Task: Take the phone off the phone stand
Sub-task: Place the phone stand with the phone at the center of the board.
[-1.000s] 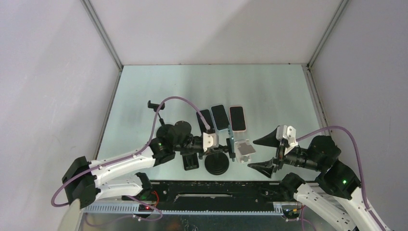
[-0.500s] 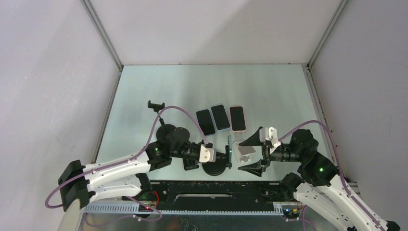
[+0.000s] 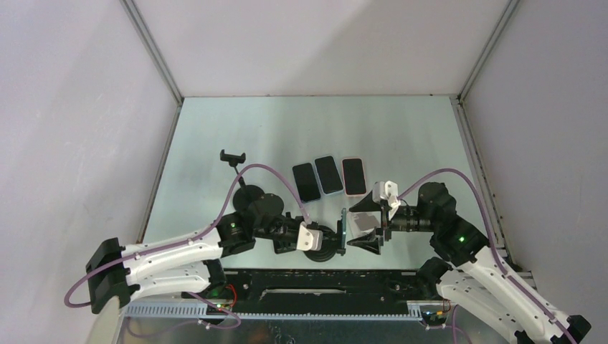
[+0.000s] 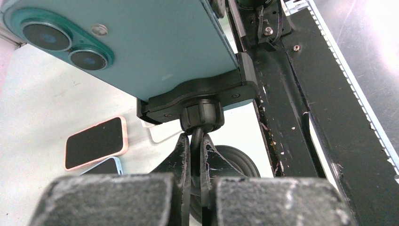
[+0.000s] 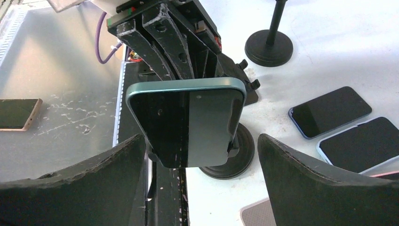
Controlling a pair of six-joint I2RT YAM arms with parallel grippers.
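Note:
A teal phone [image 5: 188, 122] stands clamped in the black phone stand [image 4: 202, 94], seen edge-on in the top view [image 3: 344, 228]. Its back with two camera lenses fills the left wrist view [image 4: 131, 42]. My left gripper [image 4: 196, 141] is shut on the stand's thin stem just under the ball joint, above the round base [image 4: 235, 165]. My right gripper [image 5: 201, 136] is open, its two fingers [image 5: 320, 179] flanking the phone's long sides without touching. In the top view the right gripper [image 3: 355, 228] sits just right of the phone, the left gripper [image 3: 326, 236] just left.
Three phones [image 3: 330, 174] lie face up behind the stand. A second stand [image 3: 233, 158] rises at the back left. A grey-and-white block [image 5: 256, 214] lies under the right gripper. The black rail of the arm bases [image 3: 323, 283] runs along the near edge.
The right gripper has swung left to the stand and now straddles the phone, jaws a little wider. The left gripper and stand shifted slightly toward the near edge.

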